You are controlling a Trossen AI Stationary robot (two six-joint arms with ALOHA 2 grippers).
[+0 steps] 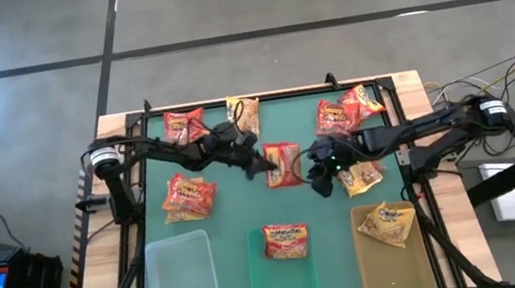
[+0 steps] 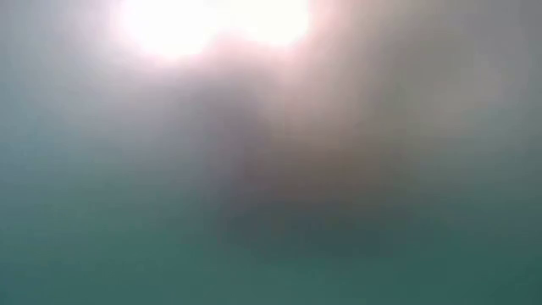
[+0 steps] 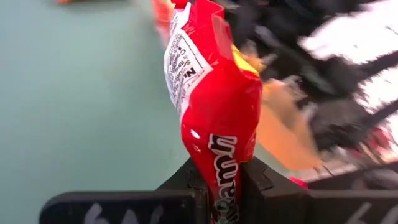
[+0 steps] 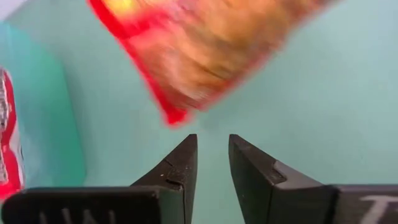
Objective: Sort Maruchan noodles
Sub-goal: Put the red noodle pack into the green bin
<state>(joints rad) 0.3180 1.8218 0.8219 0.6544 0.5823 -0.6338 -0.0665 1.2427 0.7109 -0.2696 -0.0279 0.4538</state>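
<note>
Grippers meet at the table's middle: your left gripper (image 3: 225, 186) clamps a red noodle packet (image 1: 283, 164) there, held off the green mat (image 1: 236, 208). Your right gripper (image 4: 212, 163) sits just beside it, fingers slightly apart, holding nothing.

Both arms are dark, slim and jointed, each with a pale silver-white cylinder at its shoulder, at mid-left and mid-right of the high view; the right gripper (image 4: 212, 163) has two black, wedge-shaped fingers on a black bar with white markings; the left gripper (image 3: 219, 186) has the same black bar, with white scrawl.
</note>
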